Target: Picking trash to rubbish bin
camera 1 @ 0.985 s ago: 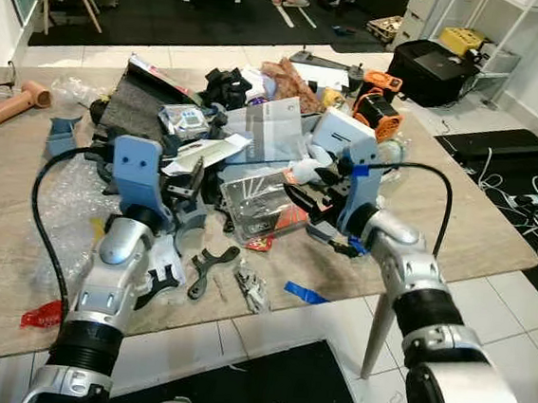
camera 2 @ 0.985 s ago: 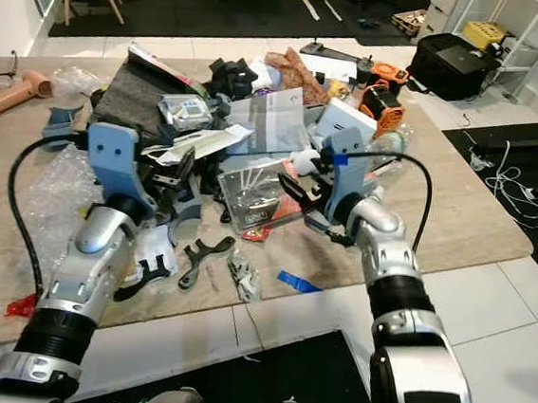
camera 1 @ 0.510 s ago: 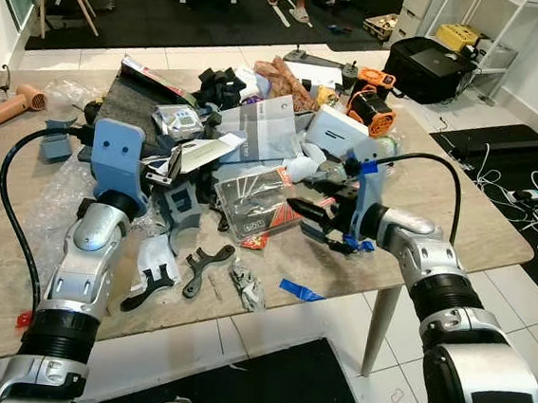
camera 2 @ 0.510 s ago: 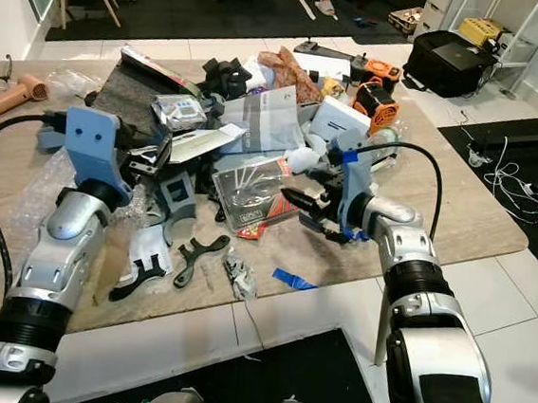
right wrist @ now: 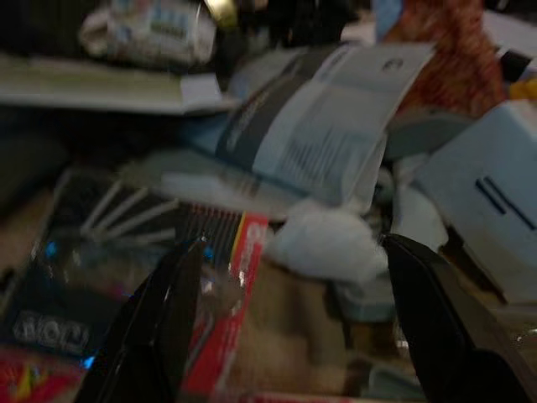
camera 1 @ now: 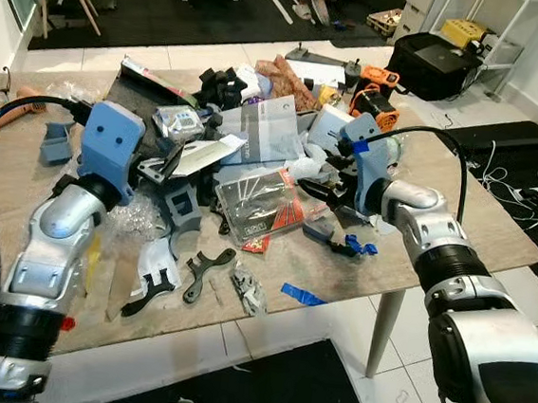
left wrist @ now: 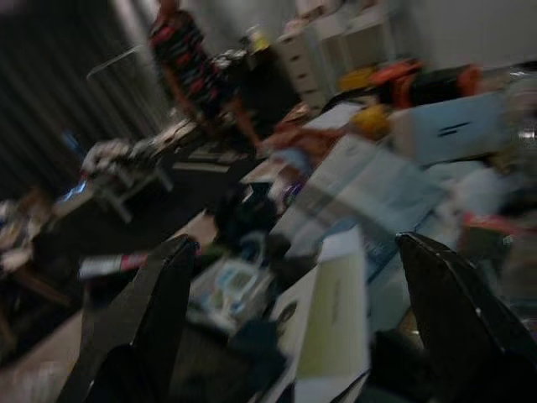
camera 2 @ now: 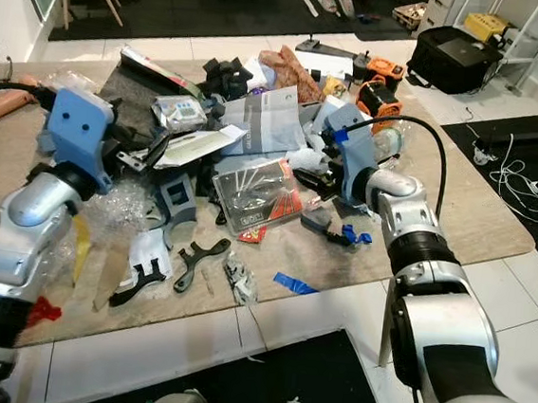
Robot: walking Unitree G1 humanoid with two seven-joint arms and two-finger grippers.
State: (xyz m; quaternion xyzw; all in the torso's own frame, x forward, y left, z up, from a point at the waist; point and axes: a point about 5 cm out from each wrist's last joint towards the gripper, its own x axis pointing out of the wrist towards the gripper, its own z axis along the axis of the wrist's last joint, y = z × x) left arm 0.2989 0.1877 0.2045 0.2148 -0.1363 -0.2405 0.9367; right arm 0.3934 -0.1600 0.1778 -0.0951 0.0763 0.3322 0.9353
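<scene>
Here we hold both grippers over a wooden table piled with trash.
Our right gripper, fingers spread and empty, hangs just above a crumpled white wad beside a clear plastic blister pack with red card. Our left gripper, fingers also apart, hovers near a folded white paper; we see no rubbish bin.
</scene>
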